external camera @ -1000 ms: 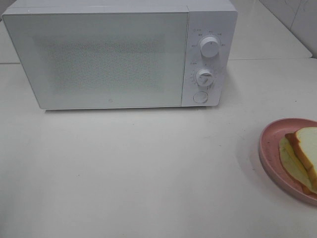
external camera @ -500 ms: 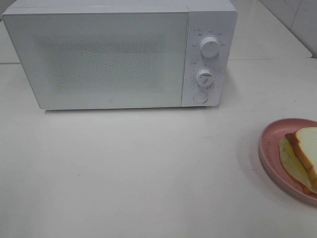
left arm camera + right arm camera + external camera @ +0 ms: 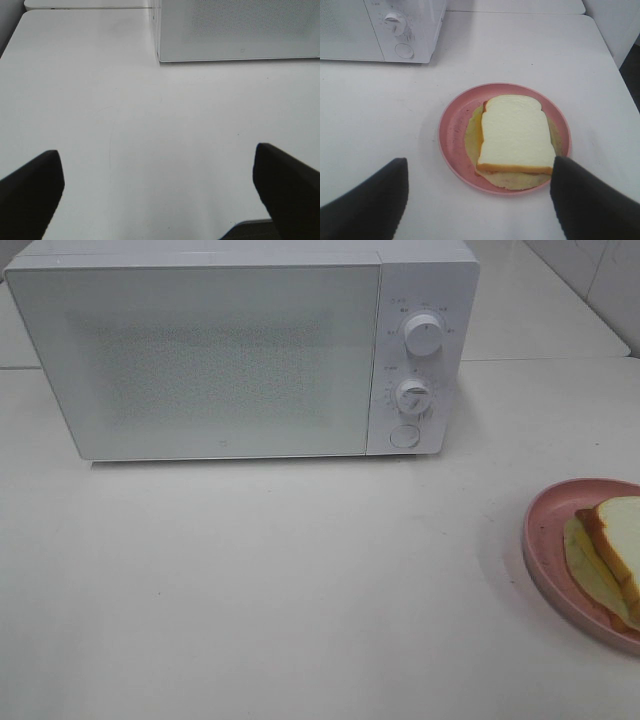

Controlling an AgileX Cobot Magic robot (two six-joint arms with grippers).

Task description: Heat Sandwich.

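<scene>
Nothing is looking done yet: the microwave (image 3: 240, 355) is sitting closed at upper left, the sandwich (image 3: 516, 134) is lying on the pink plate (image 3: 451, 135), seemingly untouched, and the left gripper (image 3: 160, 192) and right gripper (image 3: 479, 200) are both hanging wide and empty

Matt pink plate (image 3: 451, 131), spongy-faced sandwich (image 3: 514, 131) (smooth white table (image 3: 280, 580))
</scene>
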